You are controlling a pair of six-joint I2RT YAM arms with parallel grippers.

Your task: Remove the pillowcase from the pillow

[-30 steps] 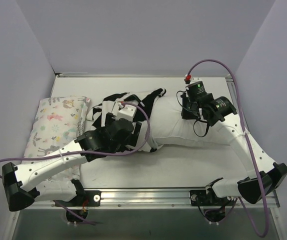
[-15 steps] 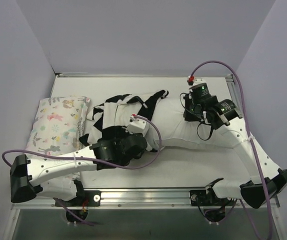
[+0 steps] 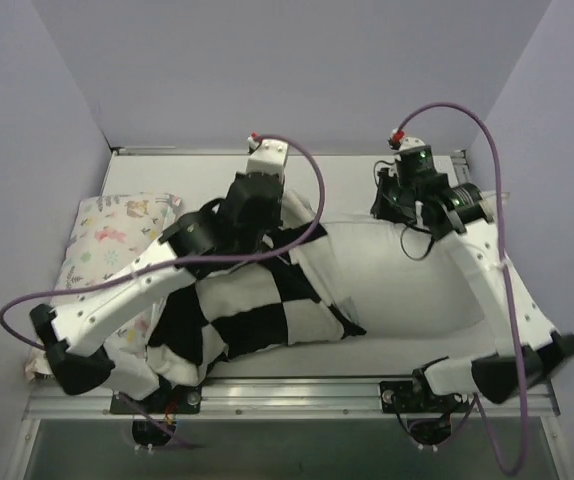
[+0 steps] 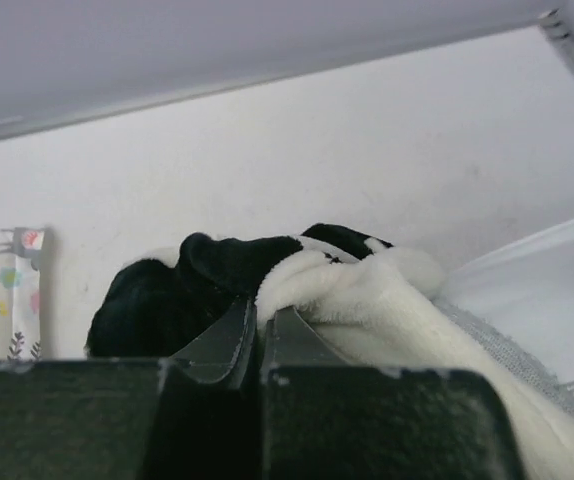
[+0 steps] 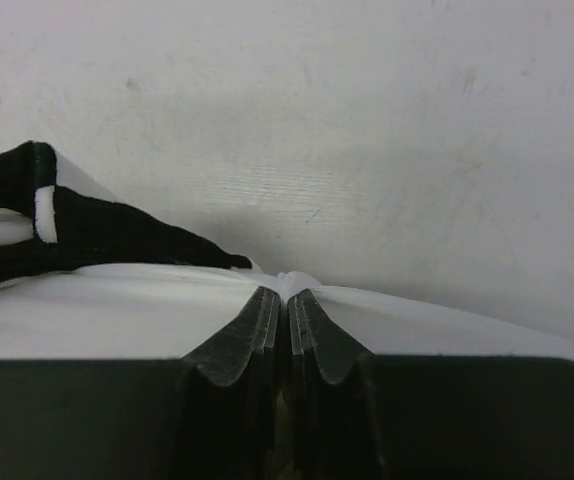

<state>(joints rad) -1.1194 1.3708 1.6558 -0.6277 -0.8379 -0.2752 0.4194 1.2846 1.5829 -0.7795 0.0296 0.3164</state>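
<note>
The left gripper [image 4: 259, 318] is pinched tight on a fold of the soft black-and-white checkerboard fabric pillowcase [image 3: 257, 310], just off the far left corner of the large, plump, plain white pillow [image 3: 407, 280]. The right gripper [image 5: 287, 295] is clamped together on a thin ridge of the pillow's own white cloth at its far edge, anchoring it. The pillowcase covers the left end of the pillow and spills off towards the near left, beneath the left arm [image 3: 157, 275]. The right half of the pillow is bare, held up by its far edge over the white table [image 3: 342, 170]. I judge the cover to be roughly half off.

2 risks stand out:

1. Either pinch may slip. Both sets of jaws hold only a narrow bite of cloth, and plush fabric under a hard pull can slide free. How deep the left bite goes I cannot tell, as the fold hides it.
2. If the case binds on the plump filling, a pull to the left would drag the whole pillow, tearing it from the right gripper or shoving the pale animal-print pillow [image 3: 117, 235] lying left of the pillow.
</note>
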